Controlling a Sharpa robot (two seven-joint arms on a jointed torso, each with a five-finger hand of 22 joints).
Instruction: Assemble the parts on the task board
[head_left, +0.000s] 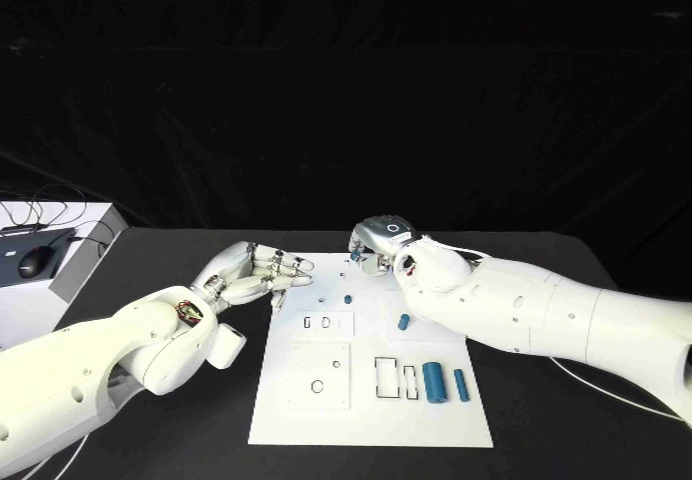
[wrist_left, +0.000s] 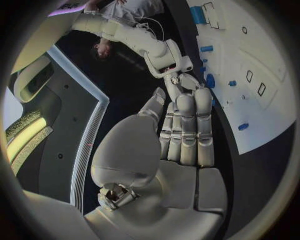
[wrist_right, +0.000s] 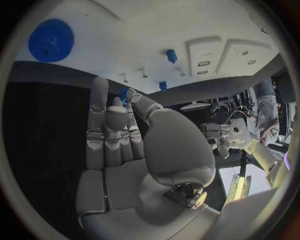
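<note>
The white task board (head_left: 368, 410) lies in the middle of the black table. Small blue parts sit on it: a peg (head_left: 348, 297), a short piece (head_left: 404, 322) and two cylinders (head_left: 434, 382) (head_left: 462, 384) near its right side. My left hand (head_left: 268, 275) hovers at the board's far-left corner, its fingers (wrist_left: 186, 120) straight and holding nothing. My right hand (head_left: 384, 241) is over the board's far edge, fingers (wrist_right: 107, 131) partly curled, thumb bent across. A blue gear (wrist_right: 51, 40) lies on the board beyond it. A small blue piece (wrist_right: 124, 93) shows by the thumb tip; contact is unclear.
A white box (head_left: 58, 262) with a dark mouse-like object and cables stands at the table's left edge. The board has several rectangular and round recesses (head_left: 392, 378). Bare black table surrounds the board.
</note>
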